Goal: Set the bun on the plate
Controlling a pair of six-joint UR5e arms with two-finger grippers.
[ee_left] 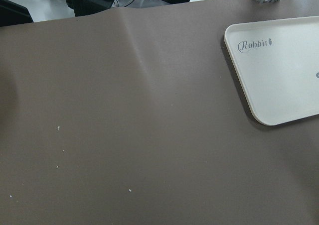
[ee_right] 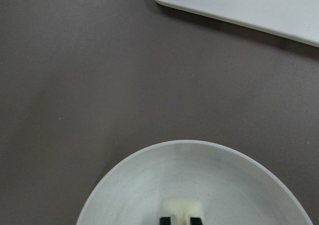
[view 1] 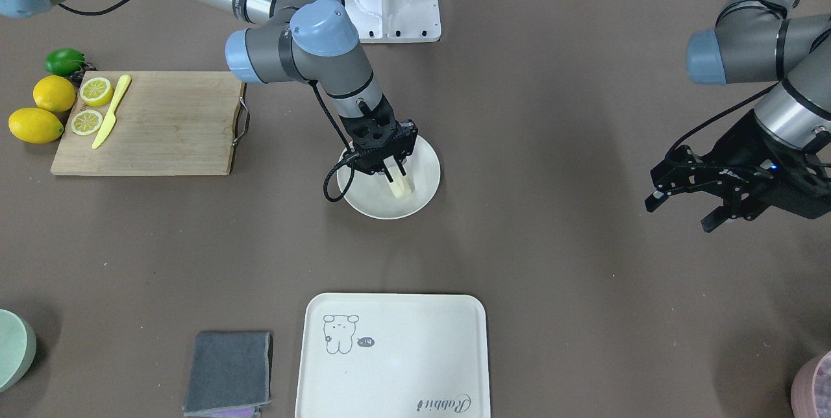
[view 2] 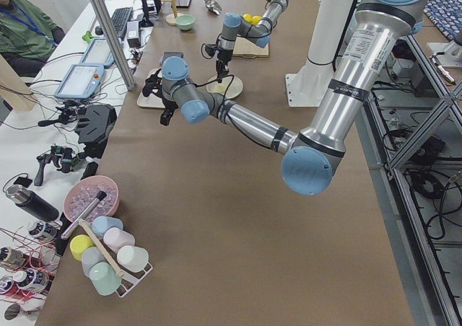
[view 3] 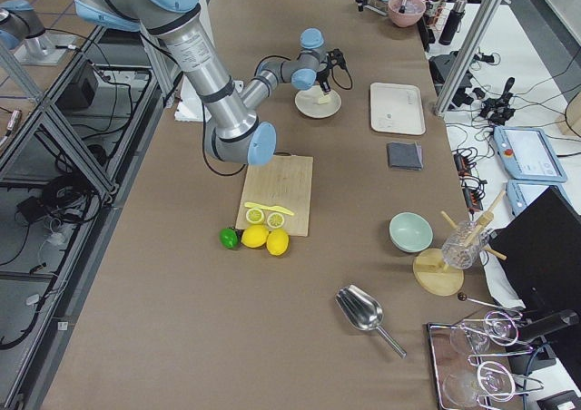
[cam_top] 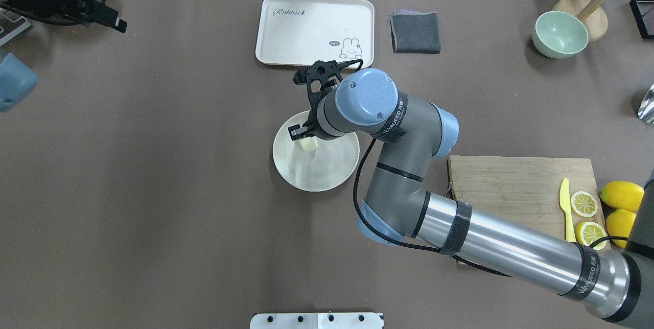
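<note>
A matte brown desk (cam_top: 153,191) is seen. The smooth, rounded cream bun (view 1: 401,187) is inside the rim of the round off-white plate (cam_top: 327,173), the right gripper's (view 1: 397,176) jaws opening around it. A grained wooden cutting board (cam_top: 511,191) is laid to the plate's robot-right. Beyond the plate, a tray (cam_top: 306,27) is printed "Rabbit". Well to the plate's robot-left, the left gripper (view 1: 678,213) is held with jaws wide.

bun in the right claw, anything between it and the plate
Nothing visible stands in the way. The right claw is opening around the bun directly over the inside of the plate, and nothing else shows on that plate. Whether the bun already touches the plate cannot be told.
</note>
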